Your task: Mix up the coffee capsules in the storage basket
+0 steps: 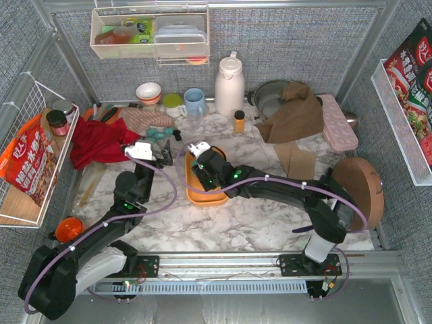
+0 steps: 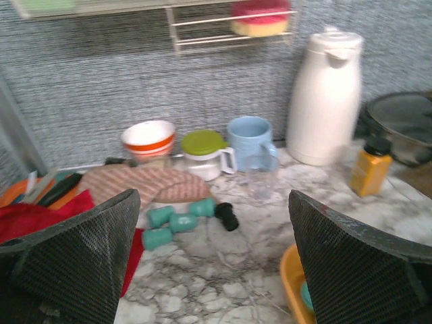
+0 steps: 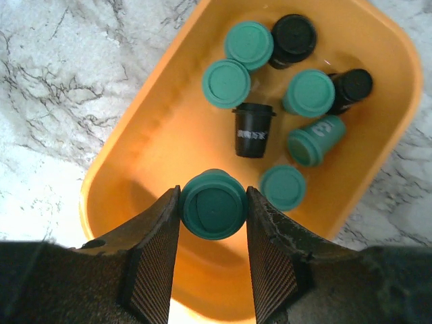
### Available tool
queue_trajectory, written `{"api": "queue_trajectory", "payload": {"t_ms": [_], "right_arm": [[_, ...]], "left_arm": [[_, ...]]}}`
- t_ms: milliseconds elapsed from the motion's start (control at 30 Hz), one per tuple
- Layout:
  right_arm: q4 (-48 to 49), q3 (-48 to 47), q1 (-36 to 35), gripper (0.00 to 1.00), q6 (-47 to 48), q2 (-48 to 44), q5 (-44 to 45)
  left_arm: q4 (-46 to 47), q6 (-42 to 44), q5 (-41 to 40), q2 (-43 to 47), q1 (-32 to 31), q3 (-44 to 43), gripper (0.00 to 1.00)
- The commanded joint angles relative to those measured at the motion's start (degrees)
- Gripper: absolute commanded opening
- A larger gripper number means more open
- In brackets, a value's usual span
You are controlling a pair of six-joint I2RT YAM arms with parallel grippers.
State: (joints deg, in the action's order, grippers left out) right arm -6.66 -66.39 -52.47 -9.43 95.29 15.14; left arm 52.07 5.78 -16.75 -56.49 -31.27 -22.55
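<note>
The orange storage basket (image 3: 169, 121) lies on the marble table (image 1: 270, 223); in the top view (image 1: 202, 197) my right arm covers most of it. It holds several teal and black coffee capsules (image 3: 250, 129). My right gripper (image 3: 213, 210) is shut on a teal capsule (image 3: 213, 204), held above the basket's near end. My left gripper (image 2: 216, 270) is open and empty, left of the basket, whose corner (image 2: 291, 282) shows in the left wrist view. Four teal capsules (image 2: 174, 221) and one black capsule (image 2: 227, 216) lie loose on the table ahead of it.
A red cloth (image 1: 98, 142) and striped cloth (image 2: 145, 183) lie at the left. Bowl (image 2: 148, 138), green-lidded cup (image 2: 204, 154), blue mug (image 2: 248, 140), white jug (image 1: 229, 84) and amber bottle (image 1: 239, 121) line the back. A white wire basket (image 1: 27, 158) hangs left.
</note>
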Motion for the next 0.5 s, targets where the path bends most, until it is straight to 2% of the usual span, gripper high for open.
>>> {"api": "queue_trajectory", "payload": {"t_ms": [0,267,467], "right_arm": [[3.5,-2.0,-0.7,0.32,0.7,3.9,-2.0],[7.7,-4.0,-0.9,0.38,-1.5,10.5,-2.1],[7.1,-5.3,-1.0,0.53,-1.7,12.7,1.1]], "left_arm": [[5.2,-1.9,-9.9,1.7,0.8,1.2,0.99],[6.0,-3.4,-9.1,2.5,2.1,1.8,0.99],[5.9,-3.8,-9.0,3.0,2.6,1.8,0.99]]}}
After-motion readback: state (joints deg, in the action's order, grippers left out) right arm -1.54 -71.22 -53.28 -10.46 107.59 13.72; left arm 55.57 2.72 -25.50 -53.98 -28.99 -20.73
